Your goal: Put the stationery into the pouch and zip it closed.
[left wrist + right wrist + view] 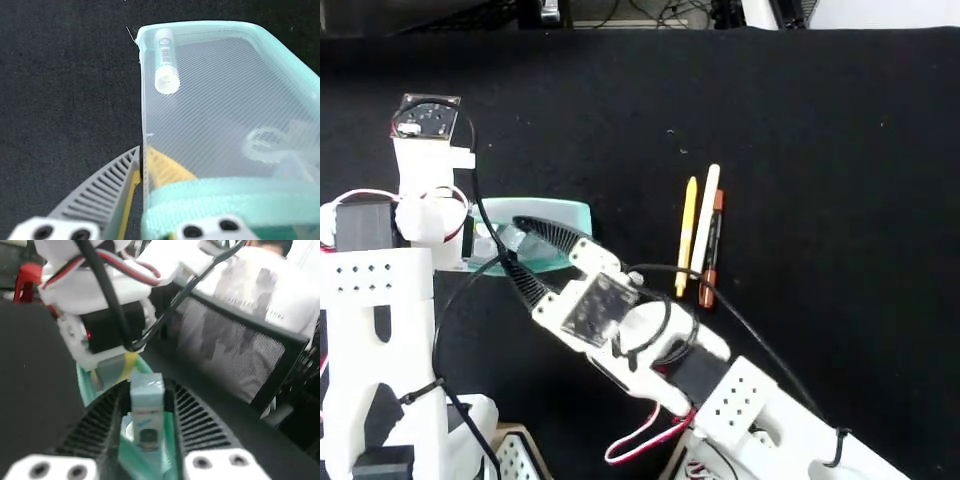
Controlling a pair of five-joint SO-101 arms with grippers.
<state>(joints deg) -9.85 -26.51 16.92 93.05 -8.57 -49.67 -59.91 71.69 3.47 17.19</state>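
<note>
A clear mesh pouch point(560, 213) with a mint-green rim lies at the table's left. My left gripper point(142, 156) is shut on its wall near the opening. Inside the pouch point(220, 115) lies a white tube point(166, 60). My right gripper point(527, 250) hangs over the pouch's mouth, and in its wrist view this gripper point(146, 390) is shut on a small light-blue box point(146, 407) held upright above the green rim point(86, 385). A yellow pen point(686, 235), a white pen point(706, 215) and a brown pen point(710, 255) lie side by side to the right.
The table is covered by a black cloth point(820, 150). The left arm's white body point(380, 300) stands at the left edge, with its motor housing point(100, 330) close over the pouch. The right arm point(720, 390) reaches in from the lower right, its cable passing near the pens.
</note>
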